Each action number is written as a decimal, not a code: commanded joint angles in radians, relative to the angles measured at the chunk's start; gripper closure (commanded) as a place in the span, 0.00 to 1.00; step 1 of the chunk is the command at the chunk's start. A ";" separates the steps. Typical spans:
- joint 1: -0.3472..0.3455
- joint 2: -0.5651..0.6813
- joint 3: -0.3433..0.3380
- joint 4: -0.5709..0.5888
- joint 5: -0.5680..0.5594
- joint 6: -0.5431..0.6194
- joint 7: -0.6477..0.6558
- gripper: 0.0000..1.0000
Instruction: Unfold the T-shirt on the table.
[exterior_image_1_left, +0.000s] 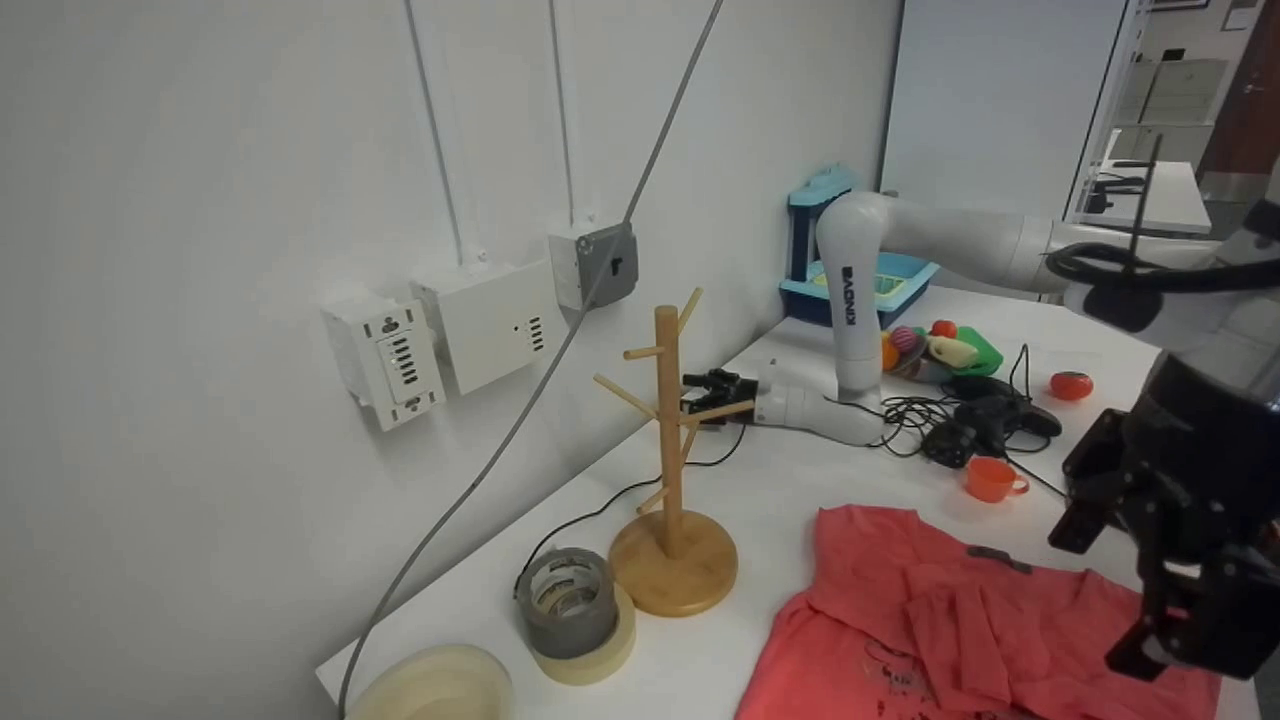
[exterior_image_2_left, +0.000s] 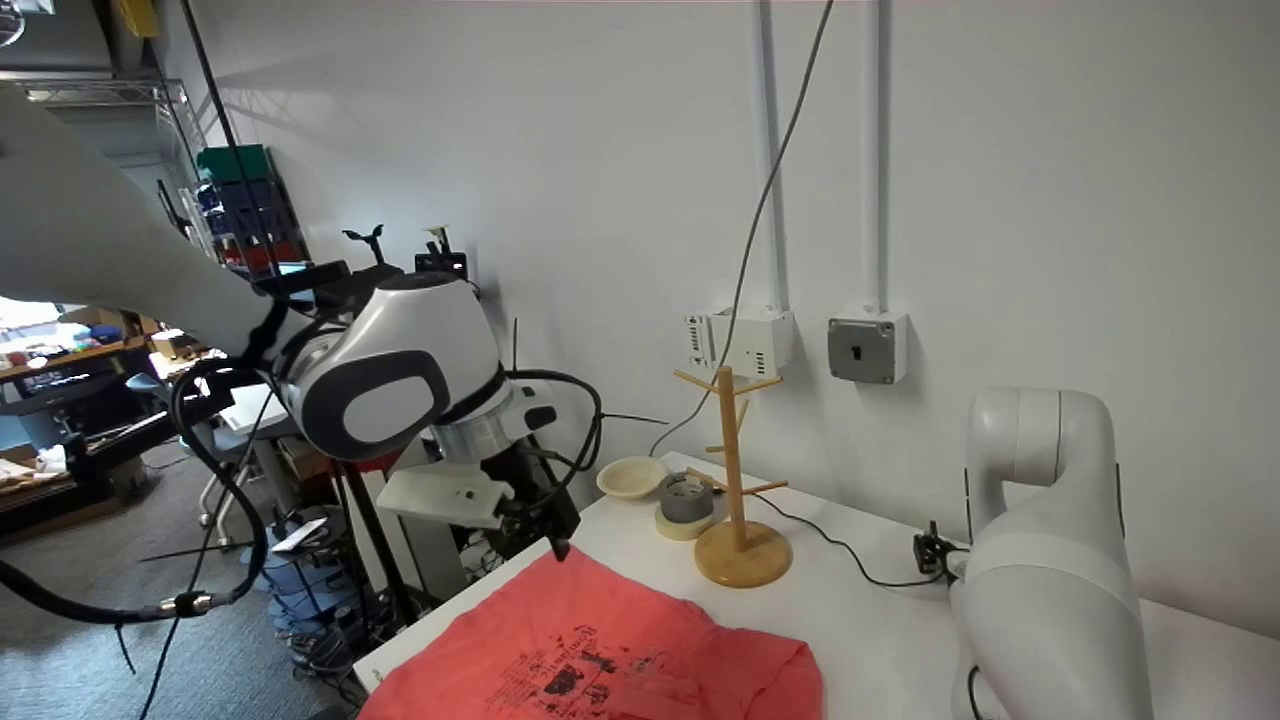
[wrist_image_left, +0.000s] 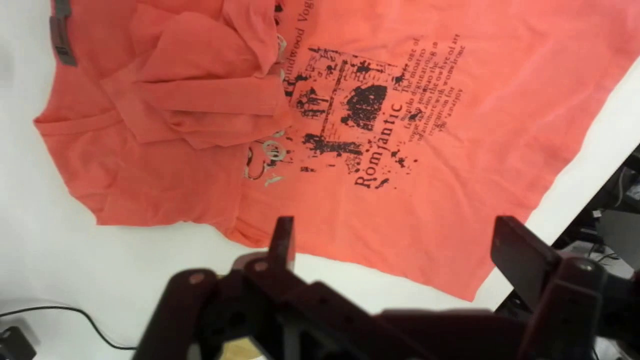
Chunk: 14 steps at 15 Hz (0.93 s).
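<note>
Checking progress, we find the unfolding partly complete. We locate the shirt (wrist_image_left: 325, 195) on the counter (exterior_image_1_left: 780, 500), apart from the wooden rack (exterior_image_1_left: 672, 470) and on the side of it away from the wall (exterior_image_1_left: 250, 200).

Done: the lower body lies nearly flat with light wrinkles, and most of the black print (wrist_image_left: 367, 105) faces up. The edge facing the rack lies reasonably smooth toward the hem (wrist_image_left: 530, 190). We cannot confirm the whole hem, because the wrist view cuts off its far end.

Remaining: at the neck end, where the gray tag (wrist_image_left: 62, 40) shows, a bunched fold (wrist_image_left: 200, 100) lies over the chest, farther from the rack than that edge. It covers part of the print. We judge it to be a sleeve or shoulder turned inward, but cannot tell which. We should expect to draw it outward, then straighten the neck end.

Jaws: they stand wide apart and grip no fabric. They are placed at the hem end of the shirt, well apart from the rack; they stand well above the cloth.
</note>
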 joint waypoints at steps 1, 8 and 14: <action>0.031 -0.117 -0.062 -0.097 0.008 0.034 0.025 0.00; 0.045 -0.086 -0.082 -0.070 -0.020 0.011 0.028 0.00; 0.046 -0.086 -0.082 -0.071 -0.020 0.011 0.029 0.00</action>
